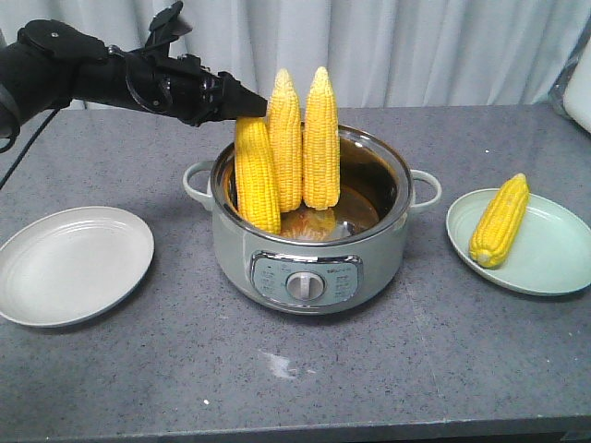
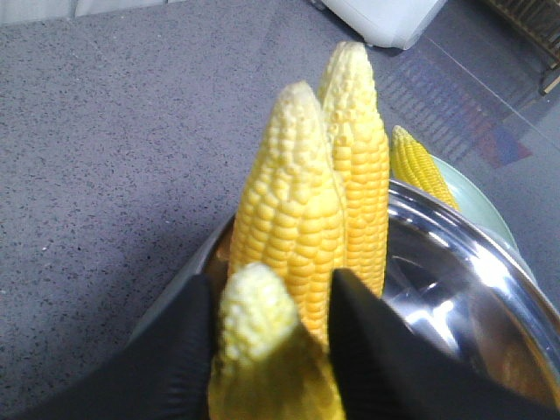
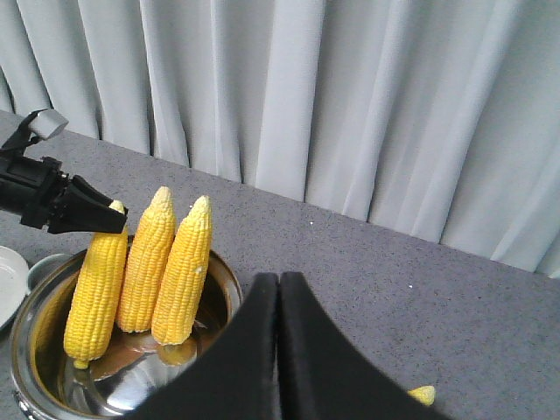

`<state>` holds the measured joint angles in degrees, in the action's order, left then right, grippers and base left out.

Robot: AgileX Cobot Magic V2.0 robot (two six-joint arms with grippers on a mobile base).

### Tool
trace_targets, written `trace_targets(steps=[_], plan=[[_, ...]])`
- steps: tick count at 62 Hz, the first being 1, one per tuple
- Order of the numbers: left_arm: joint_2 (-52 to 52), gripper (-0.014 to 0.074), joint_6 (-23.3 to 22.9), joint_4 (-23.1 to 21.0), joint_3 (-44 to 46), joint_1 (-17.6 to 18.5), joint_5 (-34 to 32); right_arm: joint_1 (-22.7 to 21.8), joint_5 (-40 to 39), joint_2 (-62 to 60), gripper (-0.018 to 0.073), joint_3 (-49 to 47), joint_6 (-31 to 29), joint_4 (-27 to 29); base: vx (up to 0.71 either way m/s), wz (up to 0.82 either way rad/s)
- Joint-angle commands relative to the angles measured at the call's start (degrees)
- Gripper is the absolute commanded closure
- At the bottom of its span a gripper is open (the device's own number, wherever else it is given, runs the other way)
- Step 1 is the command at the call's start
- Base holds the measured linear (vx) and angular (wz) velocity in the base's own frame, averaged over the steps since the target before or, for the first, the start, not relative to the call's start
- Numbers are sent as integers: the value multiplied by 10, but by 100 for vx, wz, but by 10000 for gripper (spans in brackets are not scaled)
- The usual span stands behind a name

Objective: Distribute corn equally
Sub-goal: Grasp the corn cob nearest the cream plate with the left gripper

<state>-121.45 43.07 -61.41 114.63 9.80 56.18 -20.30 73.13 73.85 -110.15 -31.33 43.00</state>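
- Three bright yellow corn cobs (image 1: pixel 286 148) with neat kernel rows stand side by side, tapered tips up, in a pale green, steel-lined electric pot (image 1: pixel 388 263).
- The black left gripper (image 1: pixel 249 111) pinches the tip of the leftmost cob (image 1: pixel 257 180).
- A fourth cob (image 1: pixel 500 221) lies on the pale green plate (image 1: pixel 554 272) to the right of the pot.
- The black right gripper (image 3: pixel 279 293) has its fingers pressed together.
- A white plate (image 1: pixel 55 295) sits to the left of the pot.
- Everything rests on a grey speckled tabletop (image 1: pixel 185 369), with a pale curtain (image 1: pixel 416 46) behind.

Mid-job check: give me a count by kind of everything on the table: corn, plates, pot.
Pale green electric pot: 1
Round shallow plates: 2 (off-white, pale green)
Bright yellow husked corn cobs: 4 (3 standing in the pot, one pinched by the left gripper; 1 lying on the pale green plate)
Total: 7
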Motion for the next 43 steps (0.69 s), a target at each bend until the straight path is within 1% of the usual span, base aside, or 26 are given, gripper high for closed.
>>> trace_targets(steps=[1,8,10,20,29,36,39,43], plan=[[36,461,-2,-35,18,2,4,-3,7,-7,568,-10,-4,17,0,0],[43,590,-2,-41,25,2,19,-3,7,-7,568,-10,-2,17,0,0],[47,605,-2,-41,29,2,23,-3,7,-7,568,-10,-2,17,0,0],[82,605,-2,-39,60,2,64,-3,7,-7,568,-10,-2,16,0,0],[133,605,-2,-39,101,0,111,-3,7,-7,568,-10,-2,16,0,0],[180,605,-7,-36,125,0,133,-3,7,-7,568,-10,-3,16,0,0],[198,605,-13,-26,130,0,143,-3,7,-7,568,-10,-3,16,0,0],[224,605,-25,10,133,0,156,-3,7,-7,568,-10,-3,16,0,0]])
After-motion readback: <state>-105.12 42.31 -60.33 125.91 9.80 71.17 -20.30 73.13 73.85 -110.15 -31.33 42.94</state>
